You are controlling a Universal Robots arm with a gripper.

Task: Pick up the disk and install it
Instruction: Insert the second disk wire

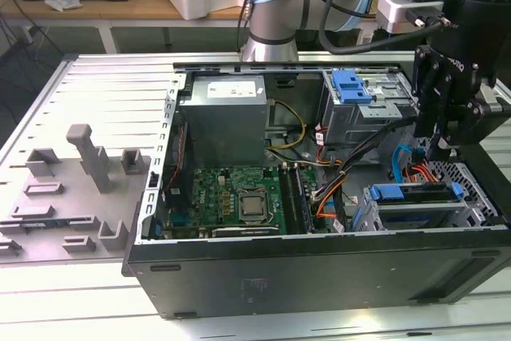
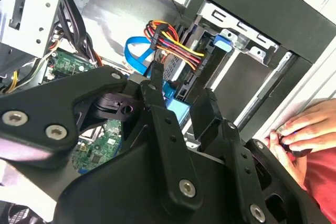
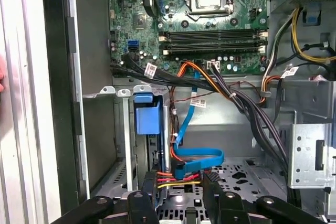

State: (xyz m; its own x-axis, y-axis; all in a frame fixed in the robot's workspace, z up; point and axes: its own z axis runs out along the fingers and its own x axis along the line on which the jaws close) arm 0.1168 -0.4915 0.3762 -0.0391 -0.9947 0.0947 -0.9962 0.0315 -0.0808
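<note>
The disk [image 1: 415, 192] sits in the drive cage at the front corner of the open computer case, on the exterior view's right; its blue frame edge faces up. In the first wrist view the disk [image 3: 146, 115] stands edge-on in the cage, with red, yellow and orange power wires and a blue flat cable at its end. My gripper [image 1: 437, 149] hangs just above that cage. Its black fingers [image 3: 149, 188] are spread apart over the disk's cabled end, and the gripper [image 3: 179, 184] is open and holds nothing. The gripper [image 2: 181, 100] frames the disk [image 2: 176, 111] in the second wrist view.
The case [image 1: 319, 277] lies on its side with motherboard [image 1: 231, 197], grey power supply box [image 1: 223, 121] and cable bundles [image 3: 247, 108] exposed. A second cage with a blue latch [image 1: 351, 85] stands at the back. A person's hands hold a small dark object beyond the case. Grey fixtures [image 1: 88, 157] occupy the exterior view's left.
</note>
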